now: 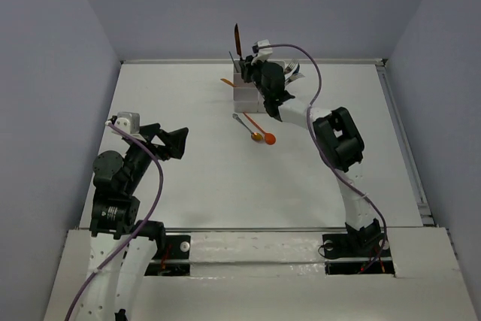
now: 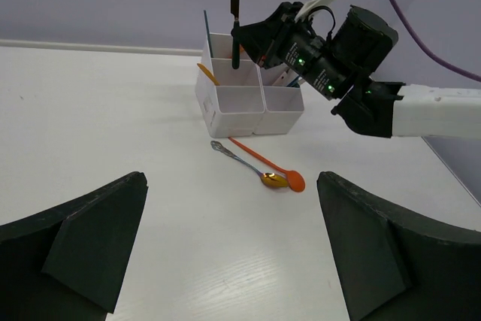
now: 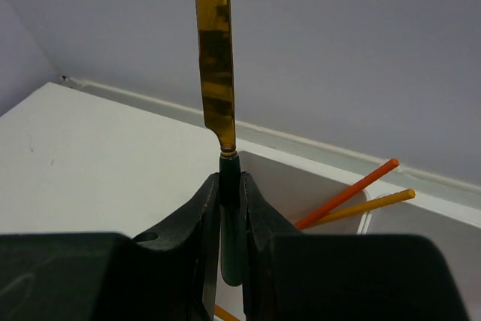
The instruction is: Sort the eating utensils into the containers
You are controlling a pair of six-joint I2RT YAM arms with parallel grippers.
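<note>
Holding a green-handled utensil (image 3: 216, 58) upright, gold blade up, the right gripper (image 3: 230, 186) was clamped on its handle over the white containers (image 2: 239, 107) at the bench's (image 1: 188, 201) far side. The left gripper (image 1: 179, 143) hung wide open and empty, well apart. An orange spoon (image 2: 295, 182) lay just beside the containers.

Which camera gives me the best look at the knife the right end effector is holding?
Right wrist: the knife is close up, green handle clamped in the right end effector, gold blade upright. Left wrist shows it small, over the containers. Top external shows only a thin sliver.
</note>
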